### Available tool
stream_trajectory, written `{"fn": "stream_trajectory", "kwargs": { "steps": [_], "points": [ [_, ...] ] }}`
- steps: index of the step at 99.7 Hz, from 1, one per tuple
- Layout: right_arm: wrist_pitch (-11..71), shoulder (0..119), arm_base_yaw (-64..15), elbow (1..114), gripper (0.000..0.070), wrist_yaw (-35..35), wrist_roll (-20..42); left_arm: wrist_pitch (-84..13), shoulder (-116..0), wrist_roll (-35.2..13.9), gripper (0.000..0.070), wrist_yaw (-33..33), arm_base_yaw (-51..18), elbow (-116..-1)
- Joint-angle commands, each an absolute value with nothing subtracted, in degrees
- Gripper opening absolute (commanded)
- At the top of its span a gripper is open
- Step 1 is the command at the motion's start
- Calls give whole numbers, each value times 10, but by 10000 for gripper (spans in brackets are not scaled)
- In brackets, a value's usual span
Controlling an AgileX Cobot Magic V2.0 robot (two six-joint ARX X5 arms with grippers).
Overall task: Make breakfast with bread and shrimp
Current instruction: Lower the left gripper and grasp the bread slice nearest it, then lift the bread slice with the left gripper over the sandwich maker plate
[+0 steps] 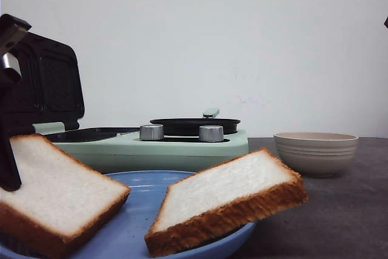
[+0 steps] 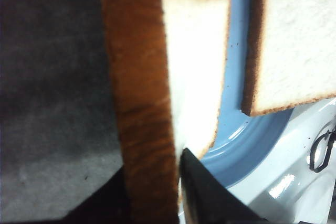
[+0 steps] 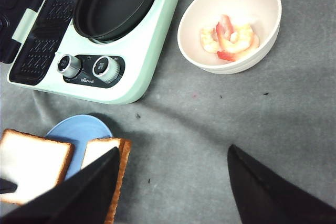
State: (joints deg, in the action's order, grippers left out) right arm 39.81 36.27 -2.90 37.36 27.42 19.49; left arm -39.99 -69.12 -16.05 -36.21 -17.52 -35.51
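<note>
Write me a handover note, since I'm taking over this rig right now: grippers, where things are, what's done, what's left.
Left gripper: shut on the left bread slice, holding it by an edge, tilted over the blue plate.
Right gripper: open, holding nothing, above the grey cloth.
Second slice lies tilted on the plate's right rim.
Shrimp sit in the beige bowl, right of the cooker.
The cooker's grill lid is up; its grill plate and black pan hold nothing.
Done: one slice gripped.
Left: bread to the grill, shrimp to the pan, apparently.
</note>
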Motion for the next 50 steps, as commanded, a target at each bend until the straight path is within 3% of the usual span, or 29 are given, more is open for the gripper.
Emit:
{"fn": "stream_trajectory", "kwargs": {
  "steps": [1, 50],
  "points": [
    [396, 366, -29, 384, 405, 277, 188, -396, -696, -159, 3, -356, -177, -360],
    [396, 366, -29, 384, 404, 276, 188, -354, -562, -162, 3, -262, -177, -373]
  ]
}}
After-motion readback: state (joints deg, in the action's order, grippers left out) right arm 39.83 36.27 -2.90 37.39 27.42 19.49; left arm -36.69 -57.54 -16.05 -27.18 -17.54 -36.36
